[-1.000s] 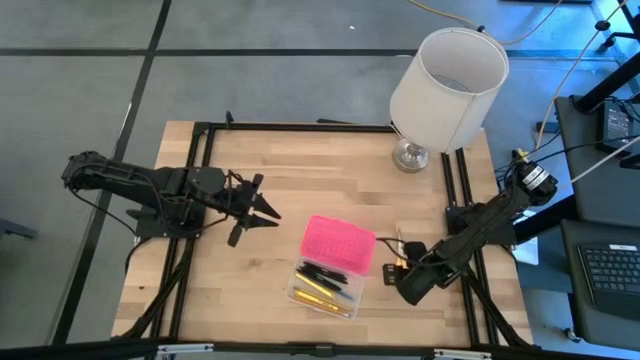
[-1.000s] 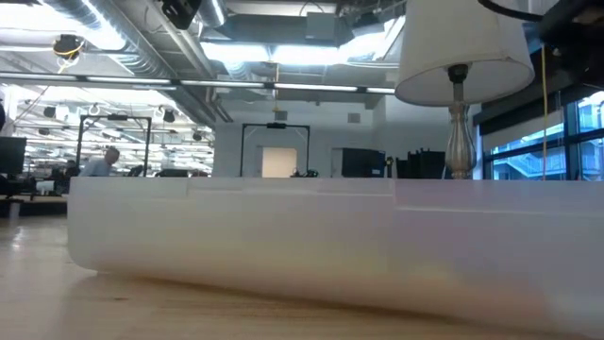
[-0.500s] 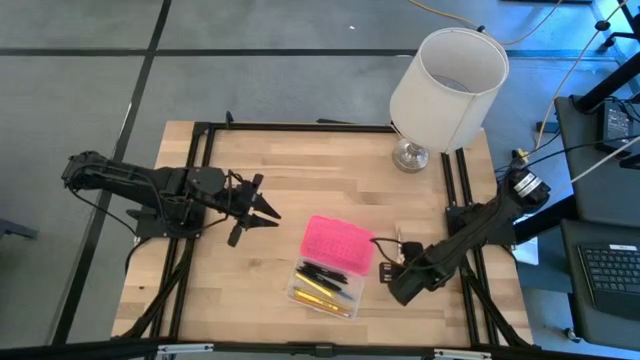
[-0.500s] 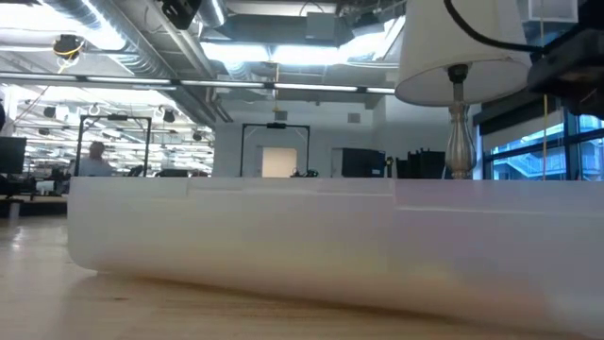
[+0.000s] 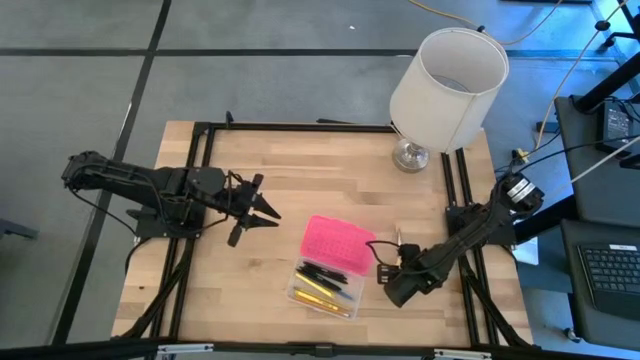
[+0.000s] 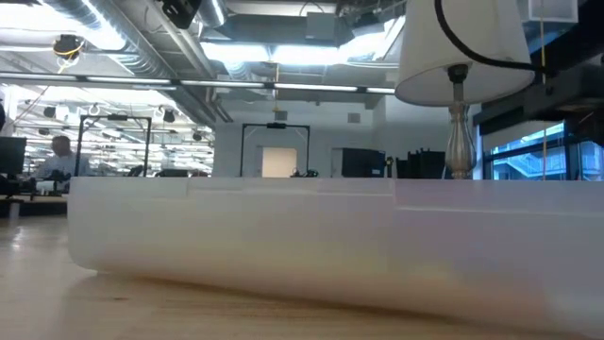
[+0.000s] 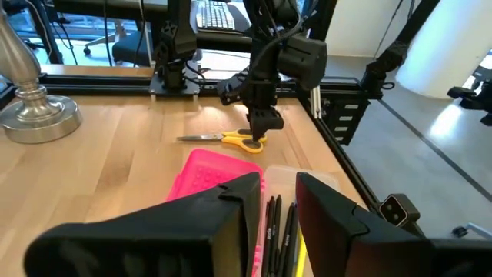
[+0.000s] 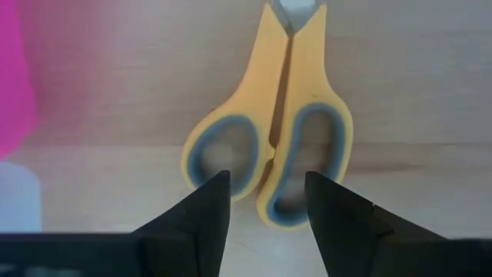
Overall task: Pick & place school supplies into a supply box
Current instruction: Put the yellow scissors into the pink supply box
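Right gripper (image 8: 263, 204) low over the table (image 5: 330, 170), at about 4 o'clock on the high view. Its two dark fingers (image 8: 201, 211) stand apart, tips reaching down to the finger loops of the scissors (image 8: 269, 150); whether they actually touch the yellow handles cannot be told. Nothing clasped between them. Scissors lie flat on the wood, closed, blades pointing away from the gripper and cut off at the frame edge. From above the scissors are almost wholly hidden under the arm.

Just beside the scissors, toward 9 o'clock, the supply box (image 5: 330, 265): pink lid (image 5: 338, 243) folded open at the far side, clear base nearer the front edge with black and yellow pens (image 5: 322, 282) lying in it. Exact count of pens not legible.

Left gripper (image 5: 258, 208) hangs at 9 o'clock over the table, well apart from the box, fingers part-way apart, nothing in them.

Lamp (image 5: 445, 85) at 1 o'clock.

Low view is mostly blocked by a blurred white wall of the box; a person sits far off in the room.
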Motion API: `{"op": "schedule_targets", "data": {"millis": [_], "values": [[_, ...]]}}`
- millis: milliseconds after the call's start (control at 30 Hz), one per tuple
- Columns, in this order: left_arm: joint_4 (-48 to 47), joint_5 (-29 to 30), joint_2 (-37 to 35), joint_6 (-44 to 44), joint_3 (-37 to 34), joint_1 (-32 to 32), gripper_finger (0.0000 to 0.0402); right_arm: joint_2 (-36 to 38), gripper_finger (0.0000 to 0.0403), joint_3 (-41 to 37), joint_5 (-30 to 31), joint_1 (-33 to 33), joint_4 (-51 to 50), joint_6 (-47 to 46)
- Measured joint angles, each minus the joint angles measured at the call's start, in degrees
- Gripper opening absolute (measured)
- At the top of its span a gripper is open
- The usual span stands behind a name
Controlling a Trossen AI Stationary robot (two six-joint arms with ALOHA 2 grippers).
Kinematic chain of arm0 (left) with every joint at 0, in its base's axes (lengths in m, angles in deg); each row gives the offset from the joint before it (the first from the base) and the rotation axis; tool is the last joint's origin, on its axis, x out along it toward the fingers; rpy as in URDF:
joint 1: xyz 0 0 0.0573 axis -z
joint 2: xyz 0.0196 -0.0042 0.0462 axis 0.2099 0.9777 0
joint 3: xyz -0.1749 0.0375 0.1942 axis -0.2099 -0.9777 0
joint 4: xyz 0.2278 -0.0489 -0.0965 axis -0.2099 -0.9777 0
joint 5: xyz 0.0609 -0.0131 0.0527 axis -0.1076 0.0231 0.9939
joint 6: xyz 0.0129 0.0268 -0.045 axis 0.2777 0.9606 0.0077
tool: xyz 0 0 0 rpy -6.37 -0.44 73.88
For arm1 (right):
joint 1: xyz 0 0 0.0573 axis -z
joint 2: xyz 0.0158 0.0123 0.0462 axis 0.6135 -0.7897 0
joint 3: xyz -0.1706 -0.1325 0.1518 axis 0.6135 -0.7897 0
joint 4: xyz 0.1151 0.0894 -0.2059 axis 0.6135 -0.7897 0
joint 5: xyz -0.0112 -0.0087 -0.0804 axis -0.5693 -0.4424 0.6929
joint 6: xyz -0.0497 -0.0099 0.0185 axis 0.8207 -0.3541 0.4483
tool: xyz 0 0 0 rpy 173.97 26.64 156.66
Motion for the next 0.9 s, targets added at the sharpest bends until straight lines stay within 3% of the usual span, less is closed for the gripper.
{"op": "schedule_targets", "data": {"millis": [333, 700, 900], "values": [[-0.3, 0.0, 0.0, 0.0, 0.0, 0.0, 0.0079, -4.2, 0.0168, 0.3, -1.2, 2.3, 0.2, 2.0], [-1.4, 0.7, 0.0, 0.0, 0.0, 0.0, 0.0081, -4.0, 0.0083, 0.2, -2.8, 2.4, 0.2, 6.9], [-1.3, 1.0, 0.0, 0.0, 0.0, 0.0, 0.0077, -4.1, 0.0090, 0.2, -3.2, 2.4, -0.8, 10.8]]}}
